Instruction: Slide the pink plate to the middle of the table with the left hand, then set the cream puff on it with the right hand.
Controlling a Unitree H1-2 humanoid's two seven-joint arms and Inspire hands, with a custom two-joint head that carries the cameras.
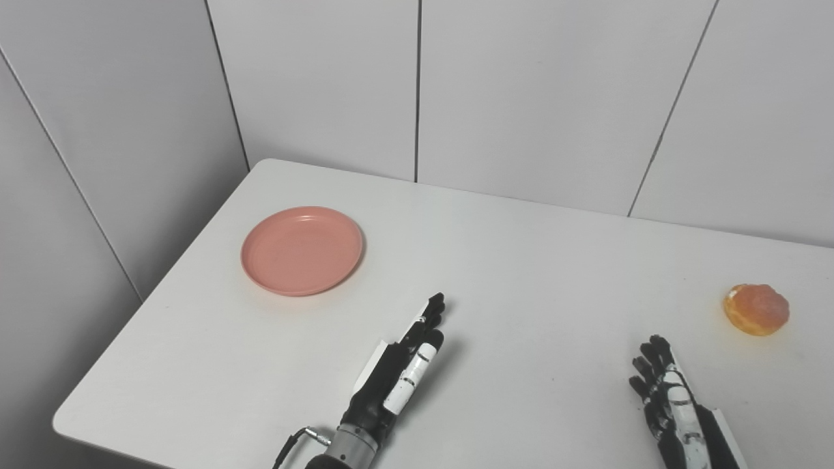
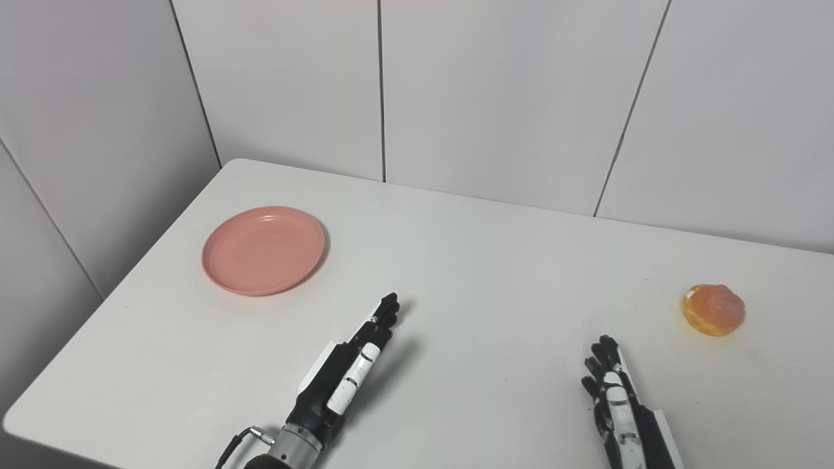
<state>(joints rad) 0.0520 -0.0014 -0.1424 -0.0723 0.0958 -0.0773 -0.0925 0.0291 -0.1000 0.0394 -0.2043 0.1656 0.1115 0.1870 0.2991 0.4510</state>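
Observation:
A round pink plate [image 1: 301,250] lies empty on the left part of the white table [image 1: 521,260], near its left edge. An orange-brown cream puff [image 1: 756,309] sits on the table at the far right. My left hand [image 1: 401,371] is open and empty, fingers stretched out over the table's front middle, to the right of and nearer than the plate, apart from it. My right hand [image 1: 668,400] is open and empty at the front right, to the left of and nearer than the cream puff, not touching it.
White wall panels [image 1: 521,98] stand right behind the table and along its left side. The table's left edge runs close to the plate, and its front left corner [image 1: 65,423] is rounded.

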